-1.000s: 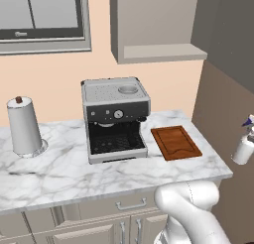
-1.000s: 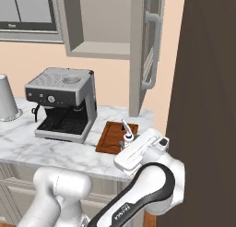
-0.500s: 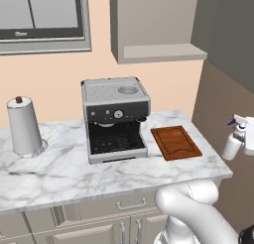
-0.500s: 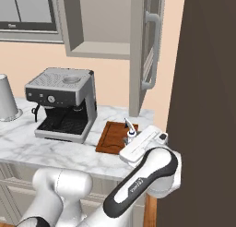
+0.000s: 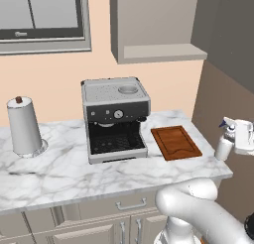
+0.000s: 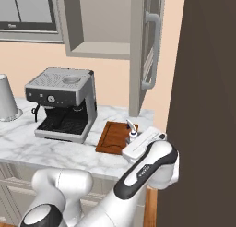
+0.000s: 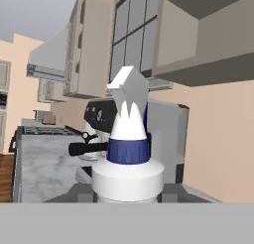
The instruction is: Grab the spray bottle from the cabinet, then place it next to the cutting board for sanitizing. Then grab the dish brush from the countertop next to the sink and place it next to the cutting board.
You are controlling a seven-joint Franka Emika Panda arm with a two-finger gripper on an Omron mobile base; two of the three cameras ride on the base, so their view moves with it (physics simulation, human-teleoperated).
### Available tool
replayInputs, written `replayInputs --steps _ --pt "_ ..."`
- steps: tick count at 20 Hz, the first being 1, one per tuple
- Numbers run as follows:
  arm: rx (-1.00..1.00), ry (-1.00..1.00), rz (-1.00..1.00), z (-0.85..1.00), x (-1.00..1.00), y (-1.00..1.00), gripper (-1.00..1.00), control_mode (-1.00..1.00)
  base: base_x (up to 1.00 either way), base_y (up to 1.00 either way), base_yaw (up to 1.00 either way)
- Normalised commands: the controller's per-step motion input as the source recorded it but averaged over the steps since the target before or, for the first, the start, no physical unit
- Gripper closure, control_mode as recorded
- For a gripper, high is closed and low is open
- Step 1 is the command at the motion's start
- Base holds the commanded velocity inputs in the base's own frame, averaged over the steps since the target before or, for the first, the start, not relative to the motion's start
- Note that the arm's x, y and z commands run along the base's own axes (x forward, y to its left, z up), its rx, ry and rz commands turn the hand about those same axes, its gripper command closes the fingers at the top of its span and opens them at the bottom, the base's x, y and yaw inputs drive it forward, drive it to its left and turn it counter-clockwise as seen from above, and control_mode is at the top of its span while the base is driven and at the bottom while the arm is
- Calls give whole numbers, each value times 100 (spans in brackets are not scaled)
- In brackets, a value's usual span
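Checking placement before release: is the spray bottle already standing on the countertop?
No, the spray bottle is held over the countertop's right end, beside the cutting board.

countertop (image 5: 59,173): white marble with grey veins, topping pale drawer cabinets (image 5: 89,223)
coffee machine (image 5: 115,118): standing mid-slab against the wall
cutting board (image 5: 175,142): lying flat just right of the coffee machine, near the slab's right end
paper-towel roll (image 5: 23,126): standing upright at the far left, well apart from the rest

Spray bottle (image 5: 225,143) is held over the countertop (image 5: 74,173), right of the cutting board (image 5: 175,142).
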Motion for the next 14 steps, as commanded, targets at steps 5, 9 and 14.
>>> replayInputs --steps 5,9,14 --pt "0 5 0 -36 40 0 100 -100 0 0 0" --pt "0 1 0 -34 26 0 100 -100 0 0 0" --pt "0 0 0 -33 19 0 100 -100 0 0 0"
